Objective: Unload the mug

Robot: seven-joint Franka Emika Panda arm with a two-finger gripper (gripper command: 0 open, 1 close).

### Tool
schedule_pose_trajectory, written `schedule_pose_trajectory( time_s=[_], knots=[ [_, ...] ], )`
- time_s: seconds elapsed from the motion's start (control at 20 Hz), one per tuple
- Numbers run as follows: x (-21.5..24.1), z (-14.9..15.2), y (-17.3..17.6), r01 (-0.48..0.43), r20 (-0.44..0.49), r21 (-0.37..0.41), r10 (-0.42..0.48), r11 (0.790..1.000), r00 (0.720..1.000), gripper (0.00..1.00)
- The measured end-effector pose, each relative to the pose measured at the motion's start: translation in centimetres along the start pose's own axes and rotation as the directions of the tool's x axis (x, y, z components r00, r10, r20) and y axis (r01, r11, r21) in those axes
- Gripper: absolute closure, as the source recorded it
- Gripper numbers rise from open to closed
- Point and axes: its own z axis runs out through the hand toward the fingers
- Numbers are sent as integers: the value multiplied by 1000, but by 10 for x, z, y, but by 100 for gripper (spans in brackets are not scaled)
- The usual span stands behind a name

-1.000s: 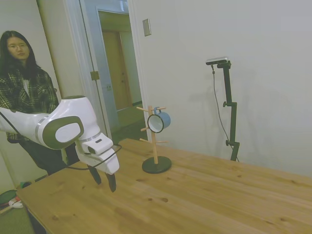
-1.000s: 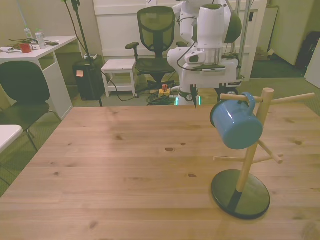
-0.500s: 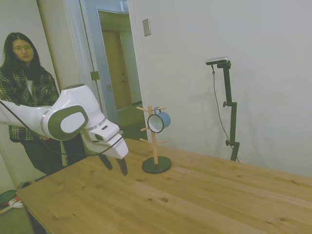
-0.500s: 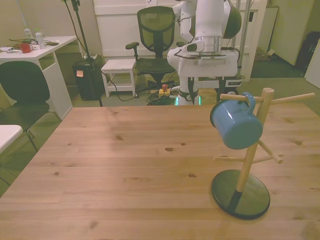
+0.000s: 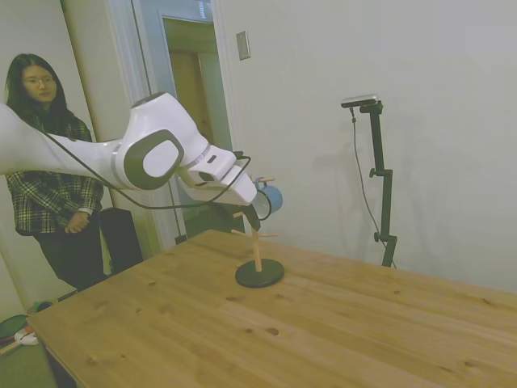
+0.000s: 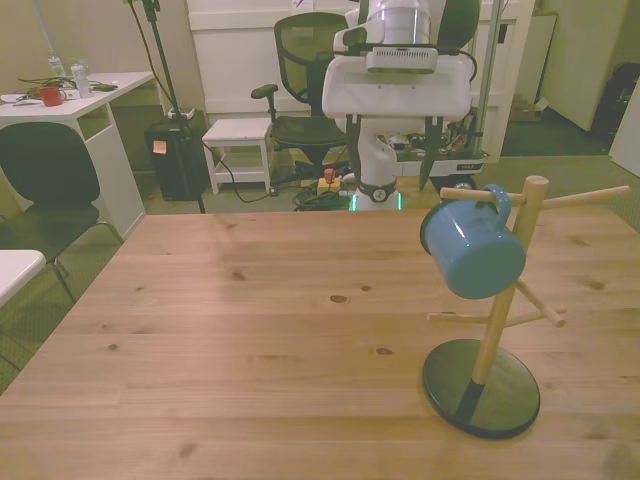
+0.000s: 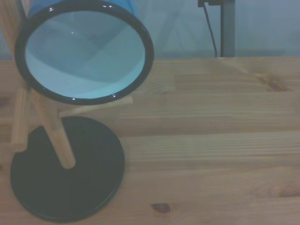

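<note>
- Mug (image 6: pixel 473 250) not unloaded yet: it hangs by its handle from an upper peg of the rack (image 6: pixel 490 330), tilted, clear of the tabletop (image 6: pixel 250 340).
- Rack stands on its dark round base (image 6: pixel 480 388) near the front view's right side of the tabletop; the lower pegs are bare.
- Claw (image 5: pixel 252 217) is up at mug height in the side view, close to the rack on the arm's side. Whether it touches the mug I cannot tell; the front view shows it behind the rack, apart from the mug.
- Finger spread: wide open. They are dark, small and overlap the rack in the side view.
- Wrist view looks straight into the mug's open mouth (image 7: pixel 84 51), white inside, dark rim, but the claw is off to one side, not yet lined up with it.
- Done, by my read: approach mostly complete.
- Left: close in, grip the mug, slide its handle off the peg, set it on the tabletop.
- Person (image 5: pixel 44 170) stands off by the doorway, not involved.
</note>
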Motion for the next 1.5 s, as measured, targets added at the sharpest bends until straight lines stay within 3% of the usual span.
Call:
schedule_pose_trajectory(
  time_s=[0.4,0.85,1.5],
  knots=[
    [18,-6,-15,15,-86,65,-10,998,996,0],
    [39,40,-44,19,-130,102,-6,995,992,0],
    [42,71,-64,36,-185,157,-7,987,983,0]
  ],
)
